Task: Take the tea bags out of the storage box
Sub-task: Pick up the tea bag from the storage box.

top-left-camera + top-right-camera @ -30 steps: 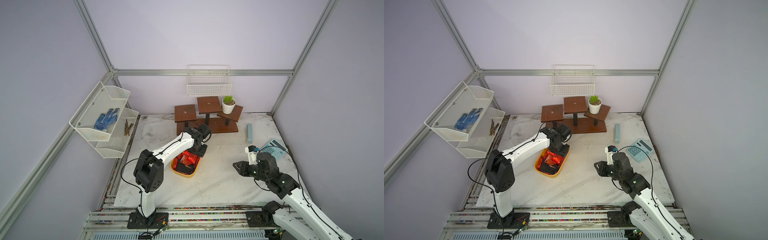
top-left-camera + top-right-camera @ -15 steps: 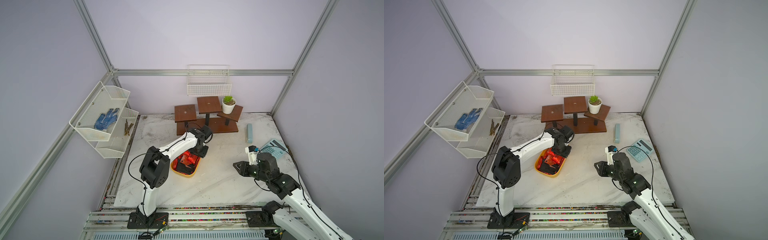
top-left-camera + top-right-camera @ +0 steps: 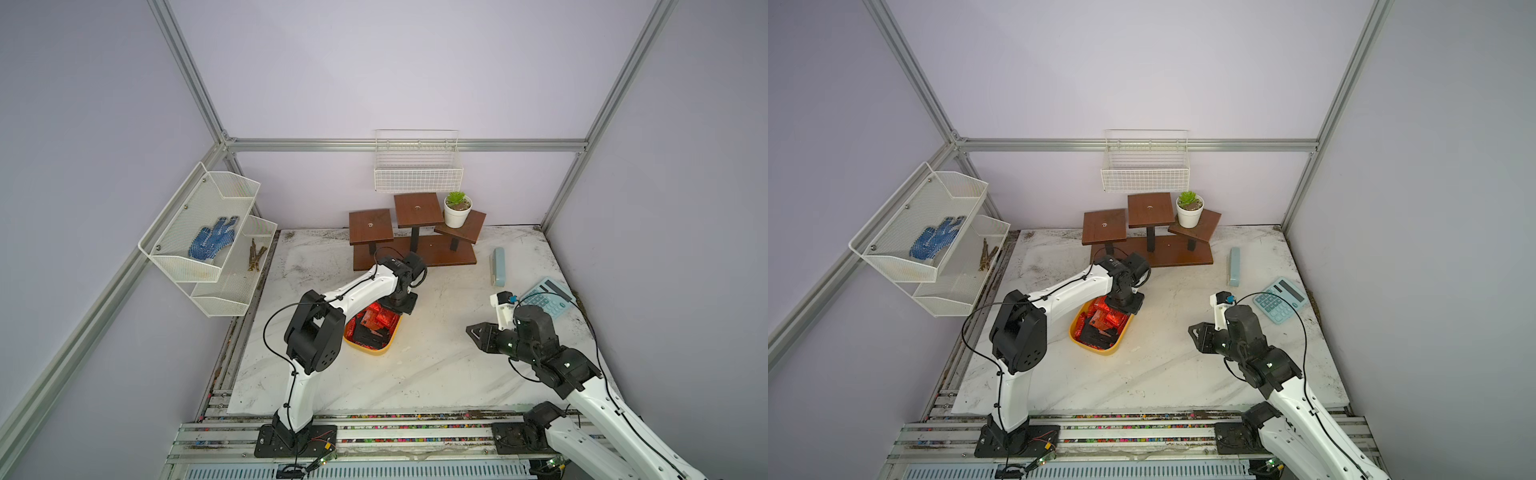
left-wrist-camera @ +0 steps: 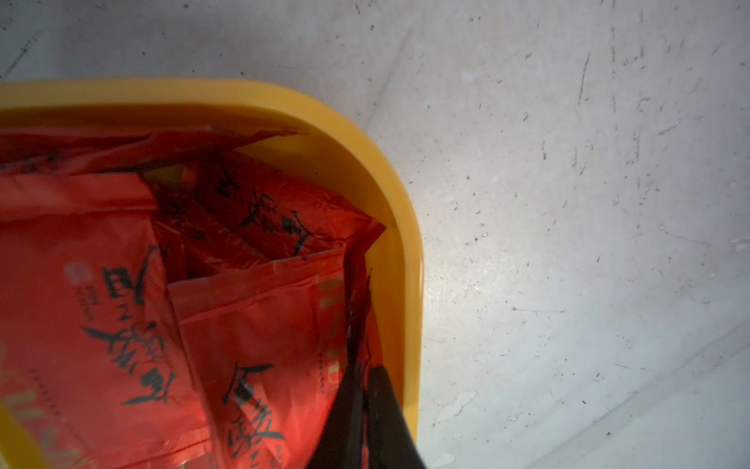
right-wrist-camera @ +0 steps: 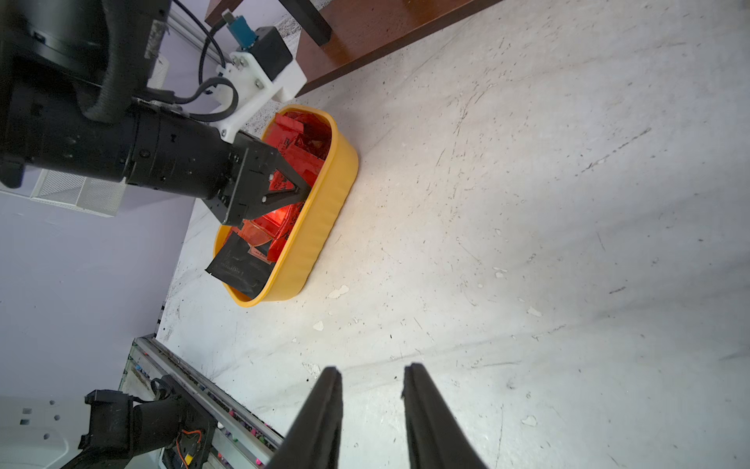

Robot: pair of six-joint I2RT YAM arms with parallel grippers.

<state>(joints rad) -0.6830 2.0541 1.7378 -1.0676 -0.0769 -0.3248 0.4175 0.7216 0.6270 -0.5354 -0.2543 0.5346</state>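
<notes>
Overhead view of a scuffed white bench [image 3: 436, 374] with two robot arms. Left of centre in both top views sits the yellow storage box [image 3: 374, 352], and the left hand [image 3: 398, 305] reaches down into its upper end. Within the past second this hand has snapped shut. In the left wrist view its two black fingers [image 4: 385, 406] meet at the lower centre of the frame. They pinch the crinkled edge of one red tea bag [image 4: 359, 292] just inside the box's rounded corner (how firmly cannot be told). The other tea bags [image 3: 370, 328], red and black, lie in the box, and none is on the bench. A first grasp looks made, so lifting out seems next. At the right, the right hand [image 3: 471, 330] hovers over bare bench, jaws partly apart and empty, unchanged.
</notes>
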